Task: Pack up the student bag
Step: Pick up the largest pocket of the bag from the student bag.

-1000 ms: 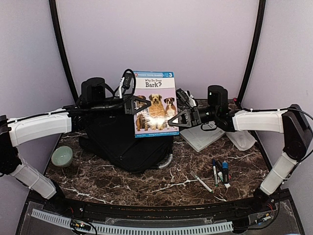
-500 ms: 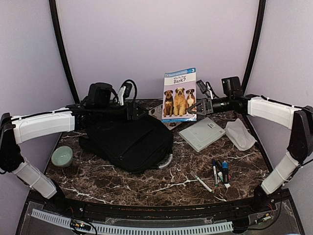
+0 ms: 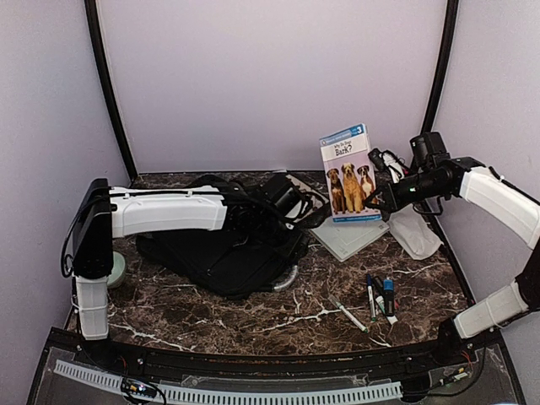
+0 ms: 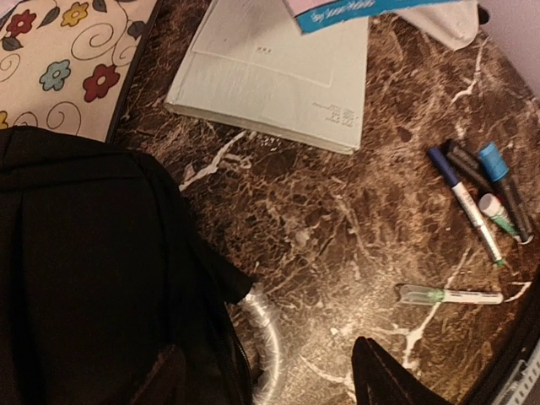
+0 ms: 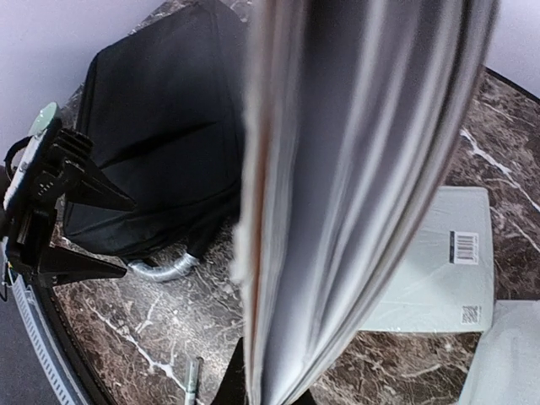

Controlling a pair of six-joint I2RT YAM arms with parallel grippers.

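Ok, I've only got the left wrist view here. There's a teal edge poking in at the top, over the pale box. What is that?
Observer: It's the bottom of a dog book, Why Do Dogs Bark. The right gripper holds it upright, shut on its lower right corner.
Operator: And my own jaws, are they open? I see just the two fingertips.
Observer: Yes, open. The right wrist view shows the left gripper spread wide and holding nothing, near the handle end of the student bag.
Operator: Anything to the left of the bag?
Observer: A pale green bowl, partly hidden behind the left arm.
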